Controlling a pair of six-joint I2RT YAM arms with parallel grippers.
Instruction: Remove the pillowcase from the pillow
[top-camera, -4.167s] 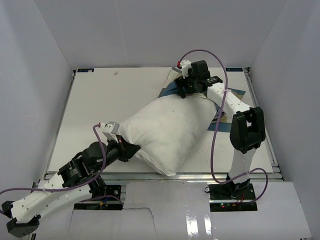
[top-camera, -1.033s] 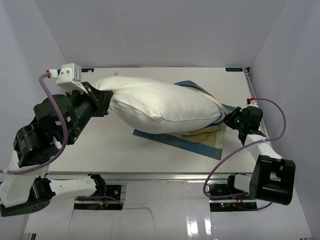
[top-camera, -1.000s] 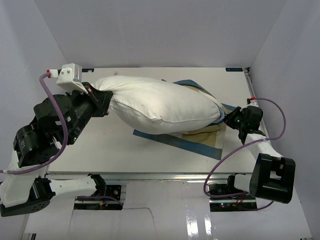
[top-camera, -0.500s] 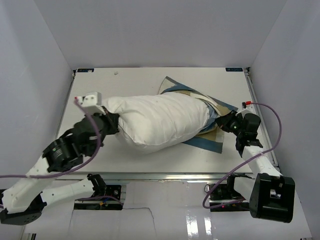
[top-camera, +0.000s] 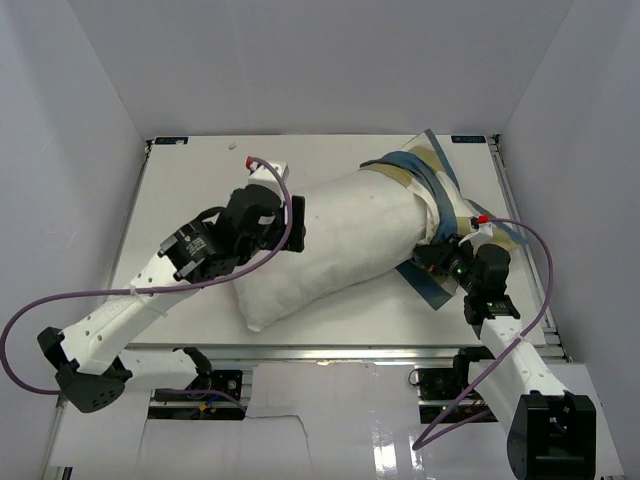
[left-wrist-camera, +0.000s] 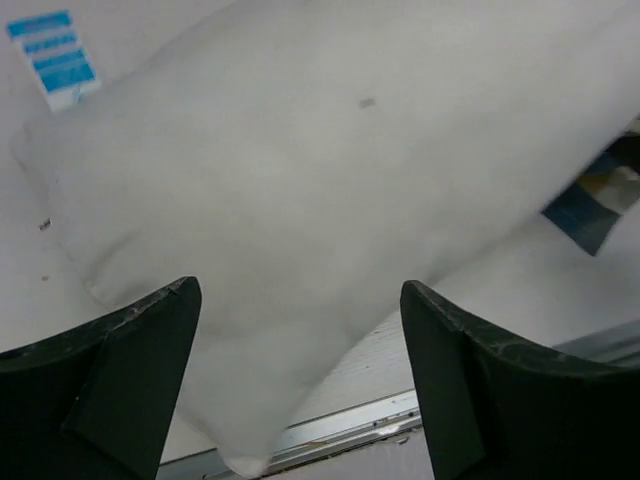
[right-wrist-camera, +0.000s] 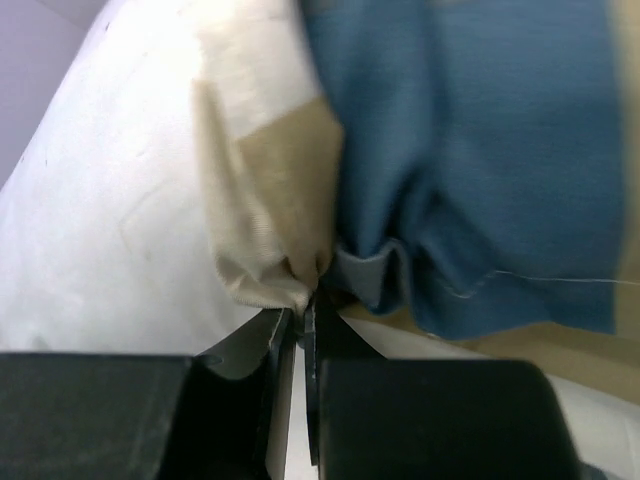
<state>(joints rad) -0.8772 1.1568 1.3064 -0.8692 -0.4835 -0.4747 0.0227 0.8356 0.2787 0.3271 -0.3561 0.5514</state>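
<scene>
Half a second earlier your left tool was closed on one end of the pillow. At this moment it had let go and hung over the white cushion with its jaws spread wide and nothing between them. The pillow had swung round and lay slantwise on the desk, with one bare corner toward the near edge.

Your right tool was pinched shut on a fold of the pillowcase, where tan cloth meets blue. The cover no longer lay spread flat beneath the pillow. It was bunched round the far right end, with a blue flap trailing on the desk beside the right arm.

By my reading, most of the pillow was already bare and only that last end was still sleeved. With the left tool's hold gone, nothing was anchoring the cushion. A pull from the right would probably have dragged pillow and cover together, so you would likely have needed a fresh left-hand grip on the bare pillow first.
</scene>
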